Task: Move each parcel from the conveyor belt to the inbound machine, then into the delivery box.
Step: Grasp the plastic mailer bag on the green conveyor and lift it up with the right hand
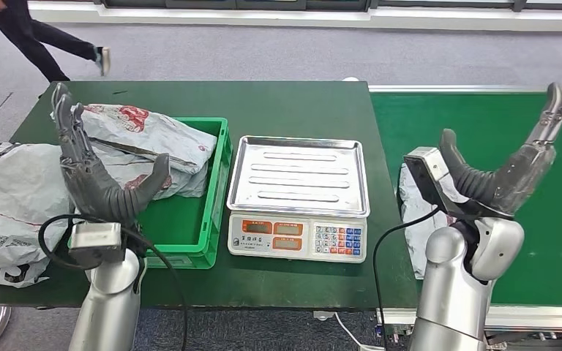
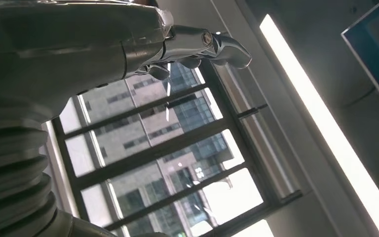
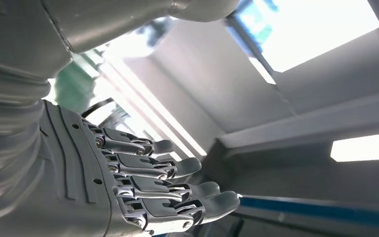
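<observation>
While both hands (image 1: 91, 172) (image 1: 508, 164) hang spread and empty, the right arm half-hides a parcel (image 1: 412, 212).

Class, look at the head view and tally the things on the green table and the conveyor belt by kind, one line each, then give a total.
Grey plastic parcel bags: 4, two in the crate, one left of it, one on the belt
Green plastic crates: 1
Electronic scales with a steel tray: 1
Total: 6
</observation>
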